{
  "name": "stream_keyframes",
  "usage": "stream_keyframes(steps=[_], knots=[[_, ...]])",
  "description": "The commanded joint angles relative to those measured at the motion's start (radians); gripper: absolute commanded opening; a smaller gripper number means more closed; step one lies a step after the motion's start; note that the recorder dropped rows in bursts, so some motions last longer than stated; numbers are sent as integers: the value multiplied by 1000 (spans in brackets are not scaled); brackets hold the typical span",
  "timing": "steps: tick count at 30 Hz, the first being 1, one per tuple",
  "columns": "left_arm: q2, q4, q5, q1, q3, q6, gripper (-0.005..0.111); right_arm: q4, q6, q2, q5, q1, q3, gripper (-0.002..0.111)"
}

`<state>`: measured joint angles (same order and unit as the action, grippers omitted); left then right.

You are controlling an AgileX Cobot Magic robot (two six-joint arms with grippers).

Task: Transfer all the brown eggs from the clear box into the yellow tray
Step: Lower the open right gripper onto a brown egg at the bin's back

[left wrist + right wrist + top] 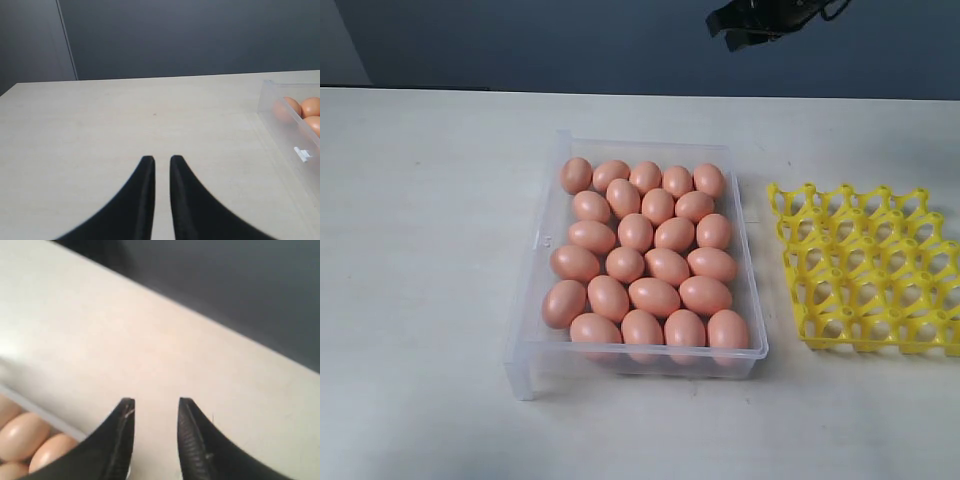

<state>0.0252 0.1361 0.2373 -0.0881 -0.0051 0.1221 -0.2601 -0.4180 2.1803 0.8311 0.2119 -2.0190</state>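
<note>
Brown eggs (645, 255) fill the clear box (535, 262), below the right gripper (738, 34), long sides pointing different ways. Only the exterior view shows the yellow tray (868, 268). Right gripper is open, empty. Left gripper (162, 161) is nearly closed, empty.

The left gripper (162, 161) hangs over bare table (125, 125), its fingers nearly together with nothing between. Nearby, the clear box (285, 125) holds brown eggs (311, 106).
</note>
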Motion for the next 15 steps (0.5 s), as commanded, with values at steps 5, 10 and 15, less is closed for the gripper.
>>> stream_keyframes(steps=[5, 10, 15], knots=[[1, 0, -1, 0, 5, 1, 12, 63, 62, 102, 390, 38, -261, 30], [1, 0, 1, 0, 5, 1, 12, 60, 79, 97, 390, 90, -250, 30], [1, 0, 1, 0, 5, 1, 12, 66, 79, 97, 390, 188, -250, 30]])
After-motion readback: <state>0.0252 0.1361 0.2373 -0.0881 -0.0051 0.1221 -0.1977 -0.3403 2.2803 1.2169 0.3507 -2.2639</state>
